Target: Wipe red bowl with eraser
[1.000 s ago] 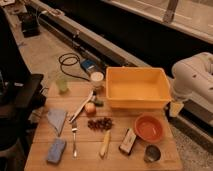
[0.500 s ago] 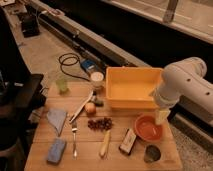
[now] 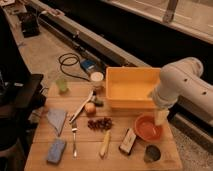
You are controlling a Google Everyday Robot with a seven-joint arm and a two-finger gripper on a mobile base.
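While the gripper [image 3: 161, 118] hangs just above the right rim of the red bowl [image 3: 146, 130], we cannot tell whether it is spread, pressed together, or pinching anything. We find the eraser [image 3: 128, 141] lying on the wooden table [image 3: 88, 152] just left of the red bowl, the yellow tub [image 3: 131, 87] directly behind that bowl, and a dark metal cup [image 3: 152, 153] just in front.

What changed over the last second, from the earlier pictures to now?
The hand swung in from the right, leftward and slightly to the front, and now hangs by the far right rim of the small round orange-red bowl. Nothing was grasped or released. The small rectangular eraser block, bowl and big yellow rectangular tub stayed put.
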